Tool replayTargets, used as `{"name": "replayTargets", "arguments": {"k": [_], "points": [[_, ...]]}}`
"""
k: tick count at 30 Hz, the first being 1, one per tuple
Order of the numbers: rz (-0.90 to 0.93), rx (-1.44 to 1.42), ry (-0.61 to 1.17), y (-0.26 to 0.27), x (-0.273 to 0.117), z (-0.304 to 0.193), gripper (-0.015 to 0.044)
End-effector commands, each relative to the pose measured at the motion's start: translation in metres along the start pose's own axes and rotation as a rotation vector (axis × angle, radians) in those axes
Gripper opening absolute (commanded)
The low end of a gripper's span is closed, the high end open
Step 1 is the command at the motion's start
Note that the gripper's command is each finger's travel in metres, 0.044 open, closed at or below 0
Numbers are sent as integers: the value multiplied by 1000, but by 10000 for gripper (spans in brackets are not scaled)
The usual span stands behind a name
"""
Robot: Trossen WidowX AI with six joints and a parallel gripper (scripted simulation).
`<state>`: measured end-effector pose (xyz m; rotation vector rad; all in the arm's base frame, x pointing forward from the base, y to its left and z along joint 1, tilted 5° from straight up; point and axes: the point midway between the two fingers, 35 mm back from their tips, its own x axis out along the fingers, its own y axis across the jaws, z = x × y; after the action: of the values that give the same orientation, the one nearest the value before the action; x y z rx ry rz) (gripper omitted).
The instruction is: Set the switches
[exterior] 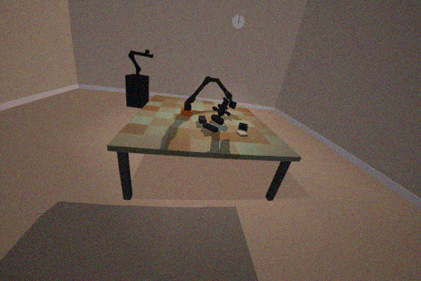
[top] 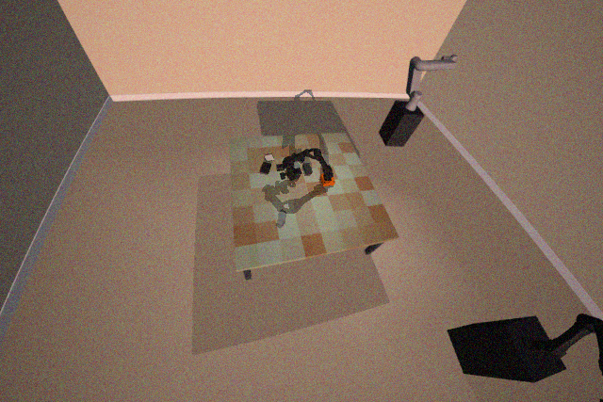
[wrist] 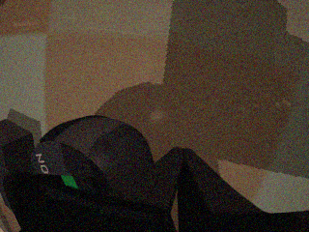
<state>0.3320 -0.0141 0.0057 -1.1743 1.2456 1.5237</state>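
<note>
The dark controller unit [exterior: 217,119] [wrist: 121,145] has a rounded body. In the wrist view it fills the lower left, with ON lettering and one green rocker end [wrist: 70,182] showing. Its other switches cannot be made out, and its underside label is not visible. My gripper [wrist: 181,156] is shut and empty, its fingertips just right of the unit in the wrist view. In the exterior view the gripper is low over the unit; whether it touches is too dark to tell. In the top view the arm covers this area.
A dark block [top: 265,167] [exterior: 243,126] stands beside a pale piece [top: 268,157] [exterior: 242,132]. A long dark part [exterior: 210,127] and a small dark block [exterior: 202,119] lie near the unit. My arm's orange base [top: 327,183] [exterior: 186,112] stands on the checkered bench [top: 277,247] [exterior: 132,129].
</note>
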Motion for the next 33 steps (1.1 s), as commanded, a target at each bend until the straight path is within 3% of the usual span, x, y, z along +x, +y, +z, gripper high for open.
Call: {"name": "replayTargets", "arguments": {"k": [1, 19, 33], "points": [[20, 0, 1, 5, 4, -1, 0], [20, 0, 1, 5, 4, -1, 0], [14, 0, 2, -47, -67, 0, 0]]}}
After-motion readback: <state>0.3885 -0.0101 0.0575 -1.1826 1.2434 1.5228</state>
